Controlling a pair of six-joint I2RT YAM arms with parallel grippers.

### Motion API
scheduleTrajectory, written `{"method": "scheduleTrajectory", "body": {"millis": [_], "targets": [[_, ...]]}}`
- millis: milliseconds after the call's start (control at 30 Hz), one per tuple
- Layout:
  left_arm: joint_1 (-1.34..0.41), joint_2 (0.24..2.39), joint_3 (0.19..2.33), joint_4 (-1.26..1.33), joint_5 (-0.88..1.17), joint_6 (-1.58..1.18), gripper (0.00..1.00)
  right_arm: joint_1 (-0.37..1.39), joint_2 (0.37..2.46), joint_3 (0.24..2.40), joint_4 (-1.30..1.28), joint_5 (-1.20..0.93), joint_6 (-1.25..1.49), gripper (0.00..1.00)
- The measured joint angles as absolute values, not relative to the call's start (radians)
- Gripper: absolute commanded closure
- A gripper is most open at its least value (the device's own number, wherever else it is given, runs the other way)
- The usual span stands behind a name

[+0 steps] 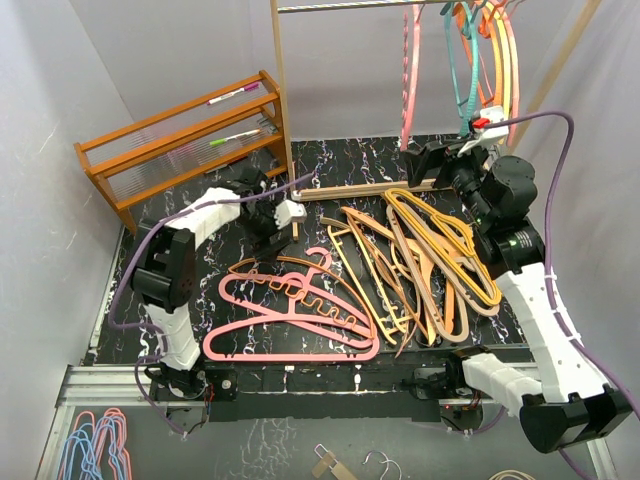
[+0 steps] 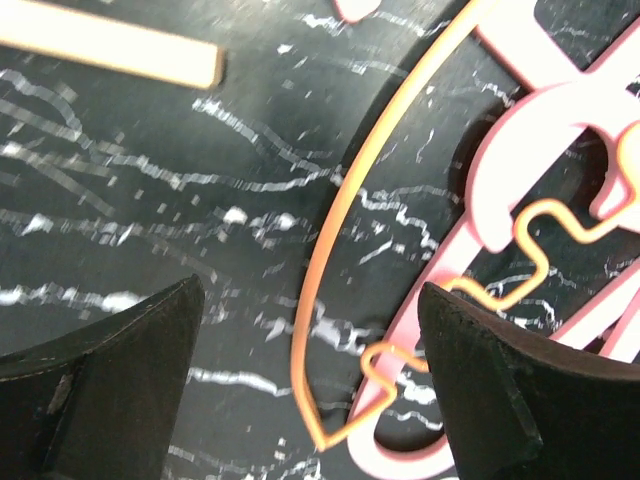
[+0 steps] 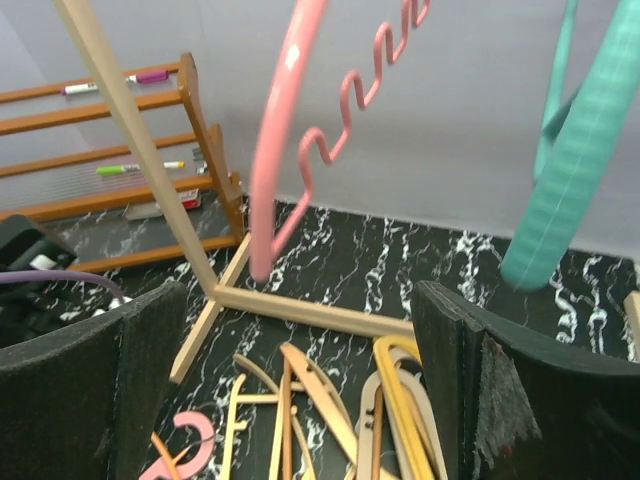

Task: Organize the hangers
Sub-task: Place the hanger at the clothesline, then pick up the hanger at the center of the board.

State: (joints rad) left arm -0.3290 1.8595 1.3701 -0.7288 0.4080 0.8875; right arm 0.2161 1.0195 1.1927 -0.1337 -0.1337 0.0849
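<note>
Several hangers lie on the black marbled table: a big pink one [image 1: 290, 325], a thin orange one with a wavy bar [image 1: 268, 268], tan wooden ones [image 1: 375, 275] and a yellow one [image 1: 450, 240]. Pink [image 1: 409, 70], teal [image 1: 460, 60] and orange [image 1: 500, 50] hangers hang from the rail. My left gripper [image 1: 270, 228] [image 2: 310, 385] is open and low over the table, straddling the orange hanger's corner [image 2: 325, 430] beside the pink hanger [image 2: 520, 180]. My right gripper [image 1: 440, 160] [image 3: 300, 390] is raised and open, with nothing between its fingers. The hanging pink [image 3: 280, 130] and teal [image 3: 570, 180] hangers are just ahead of it.
An orange-brown slatted shelf rack [image 1: 180, 150] [image 3: 110, 130] stands at the back left with markers on it. The pale wooden frame [image 1: 283, 100] has a post [image 3: 130, 130] and a base bar [image 3: 310, 310] across the back of the table. Its foot [image 2: 110, 45] lies near my left gripper.
</note>
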Motion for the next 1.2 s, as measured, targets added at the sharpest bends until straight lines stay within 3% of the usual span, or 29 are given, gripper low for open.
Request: {"method": "scheduleTrajectory", "body": {"millis": [233, 367, 500, 567, 600, 900, 1200], "targets": [[-0.426, 1.908, 1.309, -0.626, 0.392, 0.843, 0.17, 0.216, 0.961, 1.148, -0.203, -0.131, 0.121, 0.01], [-0.449, 1.901, 1.262, -0.548, 0.358, 0.828, 0.28, 0.216, 0.927, 1.131, -0.217, -0.123, 0.127, 0.01], [-0.449, 1.898, 1.243, -0.488, 0.340, 0.818, 0.65, 0.216, 0.911, 1.115, -0.233, -0.122, 0.134, 0.01], [-0.448, 1.888, 1.226, -0.469, 0.347, 0.815, 0.97, 0.216, 0.912, 1.114, -0.245, -0.123, 0.138, 0.01], [-0.447, 1.881, 1.216, -0.464, 0.350, 0.818, 1.00, 0.216, 0.911, 1.111, -0.247, -0.123, 0.140, 0.01], [-0.447, 1.790, 1.109, -0.496, 0.401, 0.938, 1.00, 0.216, 0.896, 0.979, -0.265, -0.175, 0.172, 0.01], [-0.447, 1.563, 1.131, -0.699, 0.418, 1.014, 1.00, 0.216, 1.078, 0.698, -0.092, -0.472, 0.295, 0.01]]}}
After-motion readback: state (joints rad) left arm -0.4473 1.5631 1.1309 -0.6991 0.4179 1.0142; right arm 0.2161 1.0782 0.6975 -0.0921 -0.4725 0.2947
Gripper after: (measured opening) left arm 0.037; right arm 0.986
